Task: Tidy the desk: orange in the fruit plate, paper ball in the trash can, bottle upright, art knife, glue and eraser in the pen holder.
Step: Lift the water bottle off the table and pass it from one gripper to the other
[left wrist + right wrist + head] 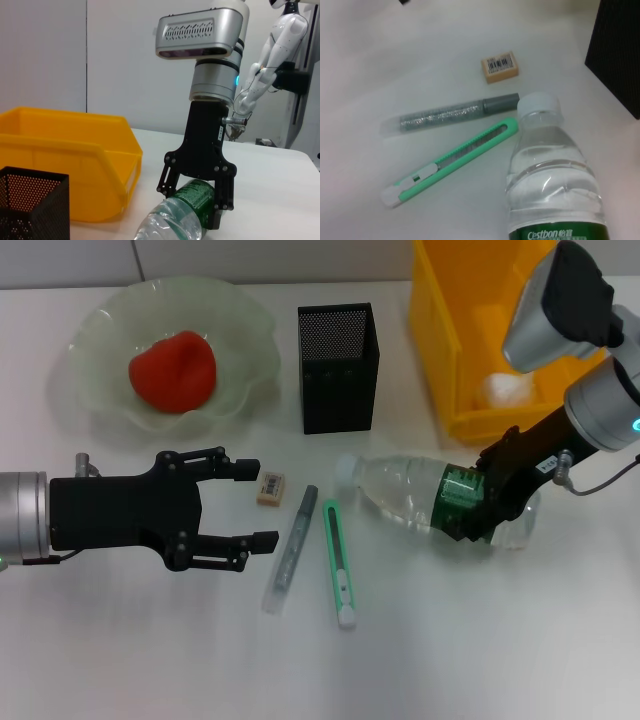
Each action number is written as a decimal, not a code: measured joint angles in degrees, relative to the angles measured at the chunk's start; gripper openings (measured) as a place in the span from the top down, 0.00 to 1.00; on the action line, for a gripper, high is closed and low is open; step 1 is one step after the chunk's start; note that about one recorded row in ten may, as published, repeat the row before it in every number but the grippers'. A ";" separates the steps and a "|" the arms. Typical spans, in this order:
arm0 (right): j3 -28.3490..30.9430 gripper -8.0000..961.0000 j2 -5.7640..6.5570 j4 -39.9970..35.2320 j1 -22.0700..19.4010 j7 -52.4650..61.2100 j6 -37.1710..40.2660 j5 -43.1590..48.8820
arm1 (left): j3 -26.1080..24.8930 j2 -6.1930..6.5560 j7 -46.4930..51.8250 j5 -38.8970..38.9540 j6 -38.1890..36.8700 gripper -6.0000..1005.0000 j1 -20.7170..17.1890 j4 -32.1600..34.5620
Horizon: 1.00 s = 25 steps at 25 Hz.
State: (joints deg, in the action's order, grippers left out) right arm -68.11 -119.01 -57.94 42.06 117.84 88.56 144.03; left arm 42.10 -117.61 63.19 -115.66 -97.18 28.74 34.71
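Right gripper [478,502] is clamped around the green-labelled middle of the clear plastic water bottle [420,490], which lies on its side on the white desk [120,650], white cap pointing to about 10 o'clock. Left gripper [255,505] is raised over the desk with its fingers spread wide — nothing in them. The small tan eraser [271,488] is just off its fingertips at 3 o'clock. Right of that lie the grey glitter glue tube [292,548] and the green-and-white art knife [339,562], side by side. The black mesh pen holder [338,367] stands at 12 o'clock from them, the red-orange fruit [172,371] already sits in the pale green wavy plate [230,320], and a white paper ball [508,390] is in the yellow bin [440,350].
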 joint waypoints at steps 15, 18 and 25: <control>9.00 0.21 0.04 -0.02 -5.38 -12.35 0.49 -8.82 | -0.18 -0.04 0.00 1.97 -0.11 0.15 0.00 -0.09; 10.77 0.21 0.03 0.13 -7.61 -16.81 0.76 -12.97 | -0.18 -0.04 0.00 3.95 -0.05 0.15 -0.41 -0.38; 14.94 0.21 0.01 2.30 -13.48 -29.37 1.30 -24.91 | -0.18 -0.15 0.00 9.99 -0.32 0.15 -2.03 -0.52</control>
State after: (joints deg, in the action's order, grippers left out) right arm -53.18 -119.00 -55.64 28.57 88.48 89.86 119.13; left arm 41.92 -117.76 63.19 -105.67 -97.50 26.70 34.19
